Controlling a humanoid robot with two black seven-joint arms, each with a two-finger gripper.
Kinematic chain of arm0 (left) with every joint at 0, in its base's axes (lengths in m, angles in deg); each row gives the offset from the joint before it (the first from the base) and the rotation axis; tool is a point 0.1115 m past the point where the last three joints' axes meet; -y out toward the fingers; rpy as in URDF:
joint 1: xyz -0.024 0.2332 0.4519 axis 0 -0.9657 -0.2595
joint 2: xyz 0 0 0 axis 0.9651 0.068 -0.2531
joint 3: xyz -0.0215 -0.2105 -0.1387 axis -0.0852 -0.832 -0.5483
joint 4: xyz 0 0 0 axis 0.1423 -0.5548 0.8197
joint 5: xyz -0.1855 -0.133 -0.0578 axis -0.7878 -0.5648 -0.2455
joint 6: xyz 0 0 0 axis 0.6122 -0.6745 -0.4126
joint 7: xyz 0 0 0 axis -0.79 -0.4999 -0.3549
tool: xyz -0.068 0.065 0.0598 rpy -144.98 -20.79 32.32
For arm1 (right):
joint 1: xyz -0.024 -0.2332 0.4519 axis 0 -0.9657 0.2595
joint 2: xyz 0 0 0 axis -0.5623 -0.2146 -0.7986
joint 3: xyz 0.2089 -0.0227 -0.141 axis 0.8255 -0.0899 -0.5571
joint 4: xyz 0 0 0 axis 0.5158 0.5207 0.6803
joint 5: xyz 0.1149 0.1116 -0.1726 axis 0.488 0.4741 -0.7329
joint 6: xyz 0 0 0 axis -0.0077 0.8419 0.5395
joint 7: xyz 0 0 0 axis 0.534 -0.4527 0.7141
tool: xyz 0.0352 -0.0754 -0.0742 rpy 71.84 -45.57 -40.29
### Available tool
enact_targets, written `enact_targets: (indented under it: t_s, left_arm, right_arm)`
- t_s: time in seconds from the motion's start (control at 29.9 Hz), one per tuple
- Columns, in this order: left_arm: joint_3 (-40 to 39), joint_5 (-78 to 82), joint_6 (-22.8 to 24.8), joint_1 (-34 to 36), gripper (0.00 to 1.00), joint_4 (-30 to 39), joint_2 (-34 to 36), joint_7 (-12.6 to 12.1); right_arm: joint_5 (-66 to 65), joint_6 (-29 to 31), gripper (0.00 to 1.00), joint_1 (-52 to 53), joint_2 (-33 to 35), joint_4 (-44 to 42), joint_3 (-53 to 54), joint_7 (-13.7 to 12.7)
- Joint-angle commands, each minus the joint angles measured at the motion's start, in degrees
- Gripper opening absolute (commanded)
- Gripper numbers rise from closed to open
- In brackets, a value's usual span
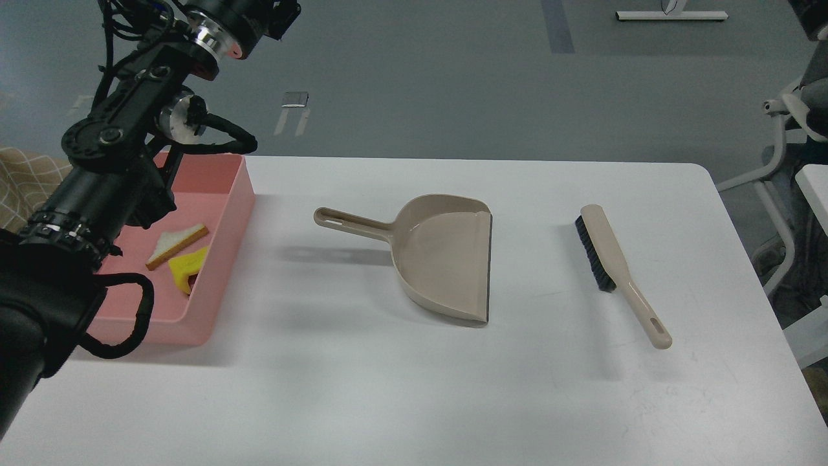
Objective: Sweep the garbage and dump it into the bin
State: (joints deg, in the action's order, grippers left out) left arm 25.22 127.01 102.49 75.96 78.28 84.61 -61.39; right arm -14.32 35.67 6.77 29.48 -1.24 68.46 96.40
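The pink bin (223, 252) stands at the table's left edge. In it lie the triangular white bread slice with brown crust (176, 244) and the yellow sponge piece (186, 266). My left arm (110, 175) rises over the bin to the top edge of the head view. Its forearm and wrist (217, 29) show, and the fingers are cut off above. My right gripper is out of view; only a dark bit shows at the top right corner.
A beige dustpan (443, 259) lies mid-table, handle pointing left. A beige brush with black bristles (614, 265) lies to its right. The white table (388, 388) ends in a rounded far right corner. A chair (792, 123) stands beyond the right side.
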Motion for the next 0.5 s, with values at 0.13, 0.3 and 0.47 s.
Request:
enact_targets:
  t_s: [0.13, 0.3, 0.47]
  left_arm:
    - [0.2, -12.8, 5.1, 0.2, 0.97, -5.9, -3.9, -0.5]
    - [0.3, -18.1, 8.2, -1.0, 0.97, -7.9, -6.3, -0.9]
    - [0.4, -18.6, 8.2, -4.1, 0.97, -9.2, -8.1, -0.9]
  right_arm:
    - [2.2, 6.0, 0.99, 0.2, -14.2, -11.1, 11.9, 0.2]
    - [9.5, 8.0, 0.99, -1.1, -16.8, -12.4, 12.2, 0.2]
    - [10.8, 11.1, 1.00, -4.2, -18.0, -12.6, 12.2, 0.2]
